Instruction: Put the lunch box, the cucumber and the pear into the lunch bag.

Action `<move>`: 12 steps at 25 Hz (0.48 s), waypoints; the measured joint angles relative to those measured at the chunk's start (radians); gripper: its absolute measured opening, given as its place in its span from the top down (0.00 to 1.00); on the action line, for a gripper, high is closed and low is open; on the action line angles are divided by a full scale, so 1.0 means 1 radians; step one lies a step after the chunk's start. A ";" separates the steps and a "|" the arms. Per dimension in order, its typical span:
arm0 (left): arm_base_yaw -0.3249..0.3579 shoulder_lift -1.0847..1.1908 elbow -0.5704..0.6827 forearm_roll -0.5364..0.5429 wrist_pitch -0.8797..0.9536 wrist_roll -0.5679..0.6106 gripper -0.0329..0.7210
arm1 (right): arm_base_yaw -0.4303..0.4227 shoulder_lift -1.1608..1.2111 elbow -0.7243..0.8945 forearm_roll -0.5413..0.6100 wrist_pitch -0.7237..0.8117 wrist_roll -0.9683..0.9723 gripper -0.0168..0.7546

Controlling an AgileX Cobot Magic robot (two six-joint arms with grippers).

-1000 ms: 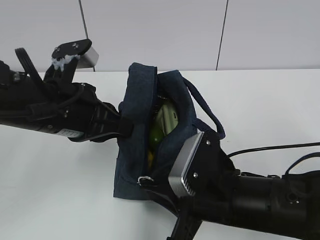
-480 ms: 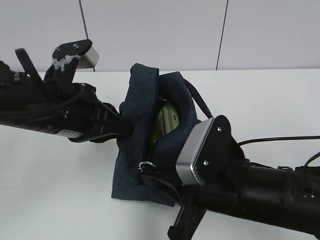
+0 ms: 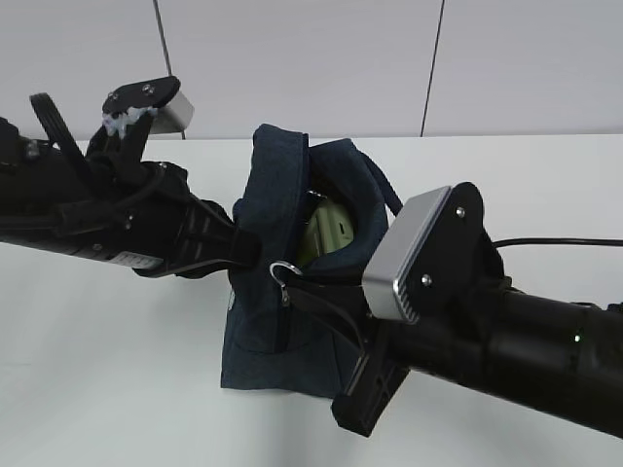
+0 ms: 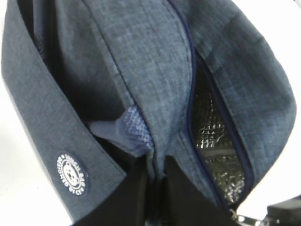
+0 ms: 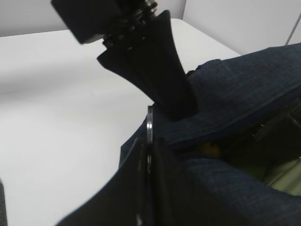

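Near right, above the surface: right end effector, clamped on the metal ring pull of the zipper.
Middle: lunch bag standing on the surface, mouth partly open.
Inside the bag: lunch box with its pale green lid showing; a yellow patch, probably the pear; cucumber not clearly made out.
Far left: left end effector, pinching a fold of the bag's fabric to steady it.
Step in hand: judged to be zipping shut, the loading looking done.
Next move: draw the ring along the zipper track while the left holds firm.
View difference: only the left wrist view shows the silver foil lining; only the exterior and right wrist views show the lunch box lid.
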 joint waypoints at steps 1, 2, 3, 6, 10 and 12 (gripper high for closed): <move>0.000 0.000 0.000 0.000 0.001 0.000 0.95 | 0.000 -0.001 -0.002 0.015 0.004 -0.014 0.98; 0.000 0.000 0.000 0.000 0.001 0.000 0.95 | 0.000 -0.001 -0.008 0.022 0.010 -0.026 0.98; 0.000 0.000 0.000 0.000 0.001 0.000 0.95 | 0.000 -0.001 -0.019 0.029 0.018 -0.038 0.98; 0.000 0.000 0.000 0.000 0.002 0.000 0.95 | 0.000 -0.001 -0.042 0.040 0.028 -0.043 0.98; 0.000 0.000 -0.002 0.000 0.003 0.000 0.95 | 0.000 -0.001 -0.063 0.058 0.037 -0.050 0.98; 0.000 0.000 -0.002 0.000 0.003 0.000 0.95 | 0.000 -0.001 -0.067 0.080 0.037 -0.063 0.98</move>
